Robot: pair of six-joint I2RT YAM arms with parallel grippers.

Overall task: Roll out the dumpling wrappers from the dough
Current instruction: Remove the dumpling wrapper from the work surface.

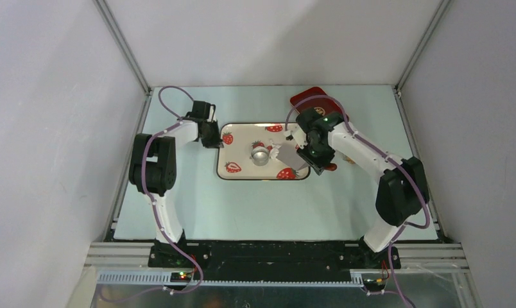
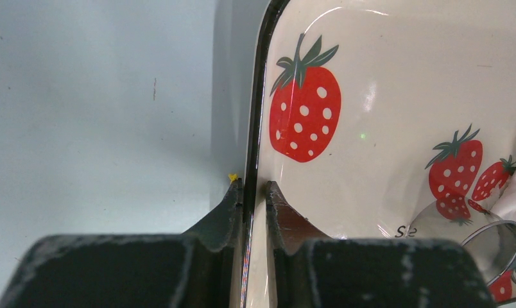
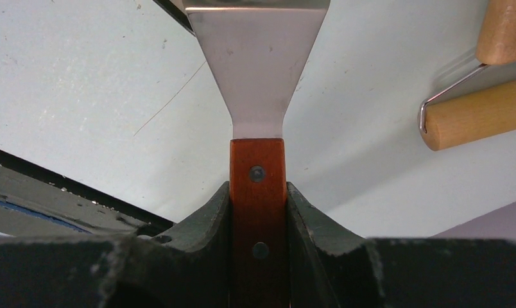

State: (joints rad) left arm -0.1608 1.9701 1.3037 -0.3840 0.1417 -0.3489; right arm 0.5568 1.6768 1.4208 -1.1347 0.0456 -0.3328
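Glossy white tray with red strawberry print: partial dark lettering, roughly "Se", cut off by the small silvery round cup. Nothing else legible.

A: What lies on the pale tabletop?
B: A strawberry-print tray, with a small silvery cup inside it.
A: And on the right?
B: A metal scraper with a reddish wooden handle, a wire-framed wooden roller nearby, and a red tray behind.
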